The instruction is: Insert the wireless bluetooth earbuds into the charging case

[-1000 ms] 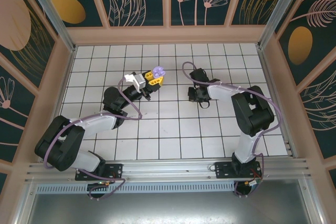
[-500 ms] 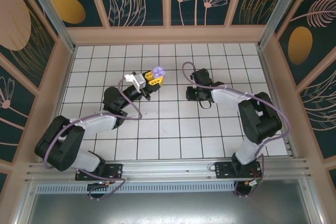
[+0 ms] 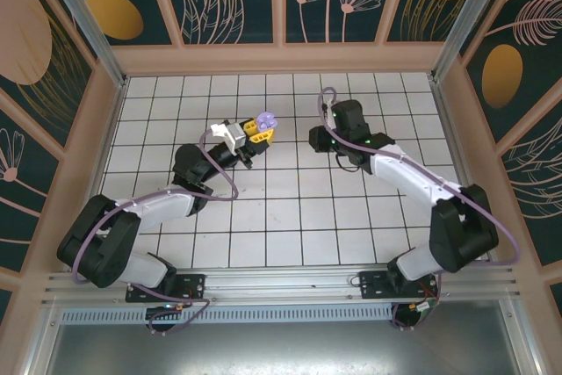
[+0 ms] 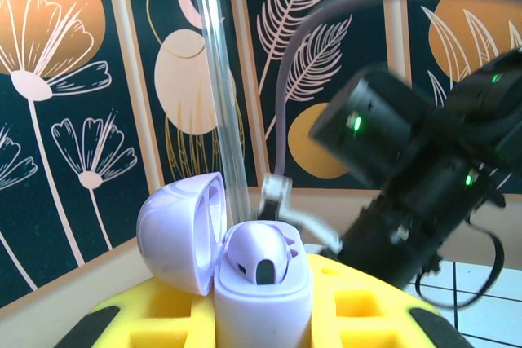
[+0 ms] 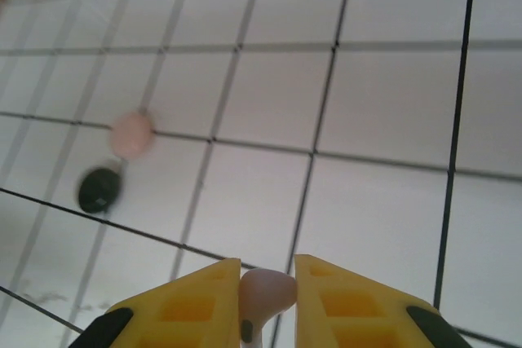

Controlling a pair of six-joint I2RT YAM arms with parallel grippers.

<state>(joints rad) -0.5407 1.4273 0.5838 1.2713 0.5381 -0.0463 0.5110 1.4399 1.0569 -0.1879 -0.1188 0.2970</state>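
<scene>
Both busy: right claw (image 5: 267, 279) pinches one earbud (image 5: 266, 297), left claw (image 3: 256, 135) clamps the charging case (image 4: 261, 291).
Bud: pale, glossy, rounded, held off the white tiled desk (image 5: 391, 112), right of the case. Case: smooth lavender shell, lid hinged open, gripped between yellow plastic fingers (image 4: 359, 307).

The charging case (image 4: 245, 270) is lavender, between the yellow fingers (image 4: 391, 303) of the left gripper (image 4: 261, 315). The right gripper (image 5: 267, 279) has the same yellow fingers (image 5: 208, 283), on either side of a pale pinkish-lilac earbud (image 5: 265, 292). At mid-left of the right wrist view, a blurred pink round spot (image 5: 130, 134) lies beside a dark round spot (image 5: 100, 189). The table (image 5: 383, 120) is white tile with a black grid. The walls (image 4: 73, 160) are dark teal with orange discs and peach leaves and flowers.
</scene>
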